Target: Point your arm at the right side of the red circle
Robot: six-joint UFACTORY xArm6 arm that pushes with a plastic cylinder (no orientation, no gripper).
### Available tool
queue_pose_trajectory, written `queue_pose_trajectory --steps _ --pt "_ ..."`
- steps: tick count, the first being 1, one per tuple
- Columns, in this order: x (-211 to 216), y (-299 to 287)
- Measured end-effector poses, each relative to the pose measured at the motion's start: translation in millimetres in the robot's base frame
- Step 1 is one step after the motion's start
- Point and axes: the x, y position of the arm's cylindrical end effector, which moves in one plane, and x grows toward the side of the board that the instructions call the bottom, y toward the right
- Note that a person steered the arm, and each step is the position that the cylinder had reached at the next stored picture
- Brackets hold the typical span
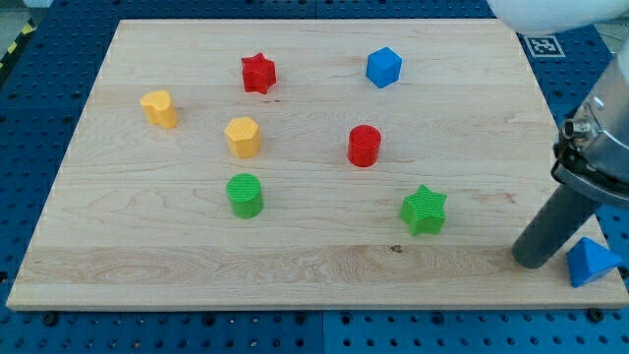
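The red circle [364,146] is a short red cylinder standing a little right of the board's middle. My tip [535,262] rests on the board near the view's bottom right corner, well to the right of and below the red circle. The green star [424,209] lies between them, below and right of the red circle. A blue triangle [591,262] sits right beside my tip, on its right, at the board's edge.
A red star [258,73] and a blue cube [383,67] lie near the view's top. A yellow block [159,108], a yellow hexagon [243,137] and a green circle [244,195] lie on the left half of the wooden board [147,265].
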Motion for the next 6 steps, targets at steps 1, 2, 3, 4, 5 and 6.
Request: queue_pose_trajectory --steps 1,2,3,4,5,6 --pt "-11.3 -9.1" --pt "-27.1 -9.9" --pt "-49.8 -9.9" --pt "-74.3 -9.9" --pt "-94.4 -9.9" --pt "-113.3 -12.0"
